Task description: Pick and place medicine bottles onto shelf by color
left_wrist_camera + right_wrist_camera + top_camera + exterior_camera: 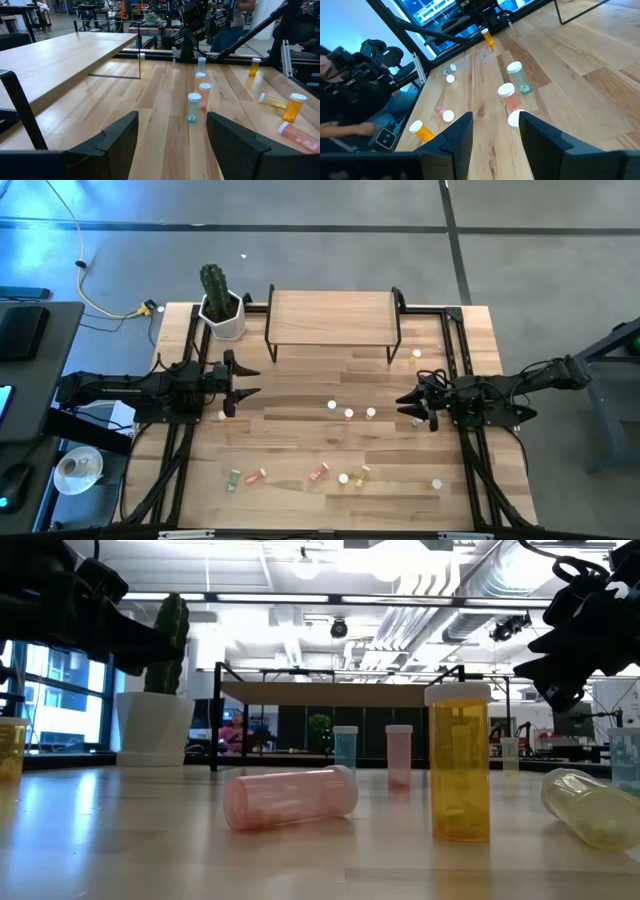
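On the shelf (330, 315) you see 0 bottles (348, 413); all remain. Left gripper (250, 380) and right gripper (405, 404) hover spread, empty.

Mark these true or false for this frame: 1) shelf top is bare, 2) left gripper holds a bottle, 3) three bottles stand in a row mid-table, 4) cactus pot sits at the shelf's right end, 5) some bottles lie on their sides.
1) The shelf top is bare: true.
2) The left gripper holds a bottle: false. It is open and empty, hovering at the table's left side.
3) Three bottles stand in a row mid-table: true.
4) The cactus pot sits at the shelf's right end: false. It stands off the shelf's left end.
5) Some bottles lie on their sides: true, e.g. the pink bottle.
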